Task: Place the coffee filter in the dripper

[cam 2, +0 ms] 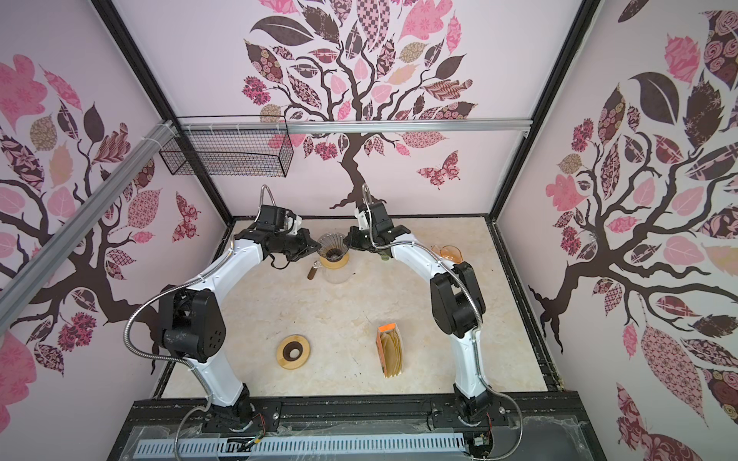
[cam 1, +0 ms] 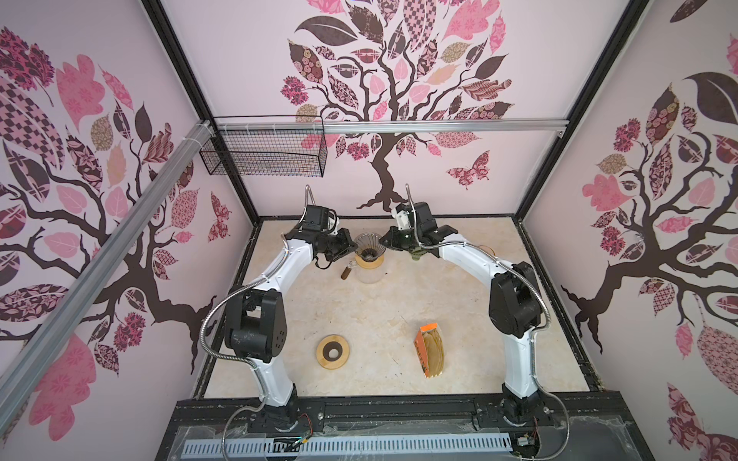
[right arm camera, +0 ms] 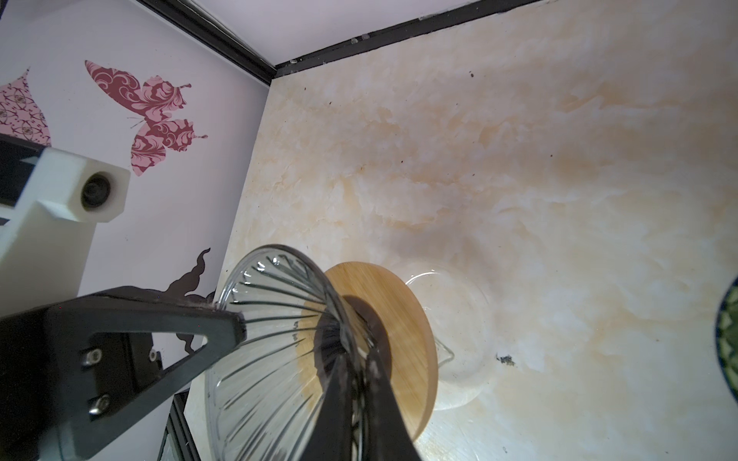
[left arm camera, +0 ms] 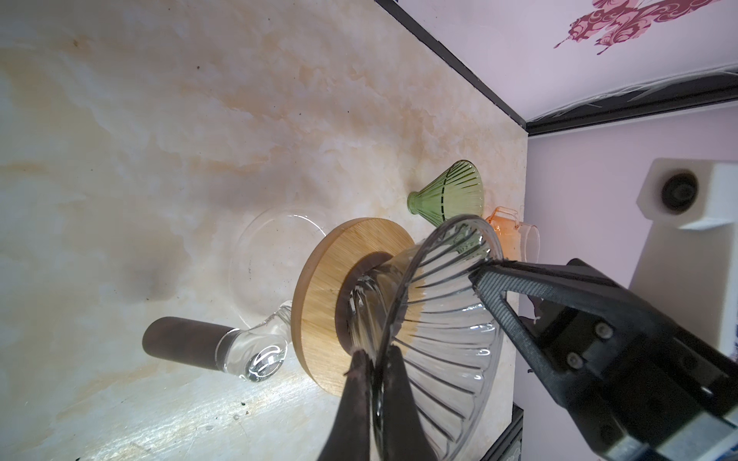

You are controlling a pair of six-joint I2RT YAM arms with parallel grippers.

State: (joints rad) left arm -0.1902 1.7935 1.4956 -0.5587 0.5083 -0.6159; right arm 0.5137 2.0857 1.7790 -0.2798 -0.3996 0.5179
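A clear ribbed glass dripper (cam 1: 367, 242) (cam 2: 334, 243) sits in a wooden collar (left arm camera: 319, 303) on a glass carafe (cam 1: 369, 274) near the back wall. My left gripper (left arm camera: 375, 355) (cam 1: 351, 246) is shut on the dripper's rim, with the glass wall between its fingers. From the opposite side, my right gripper (right arm camera: 357, 355) (cam 1: 384, 241) is shut on the rim in the same way. Brown coffee filters (cam 1: 433, 348) (cam 2: 392, 350) stand in an orange box at the front right, far from both grippers. The dripper (left arm camera: 447, 311) (right arm camera: 271, 319) is empty.
A green glass dripper (left arm camera: 451, 191) and an orange glass jug (cam 2: 447, 252) stand right of the carafe, under the right arm. A wooden ring (cam 1: 333, 351) lies at the front left. A wire basket (cam 1: 263, 153) hangs on the back rail. The carafe's dark handle (left arm camera: 179, 339) points to the left.
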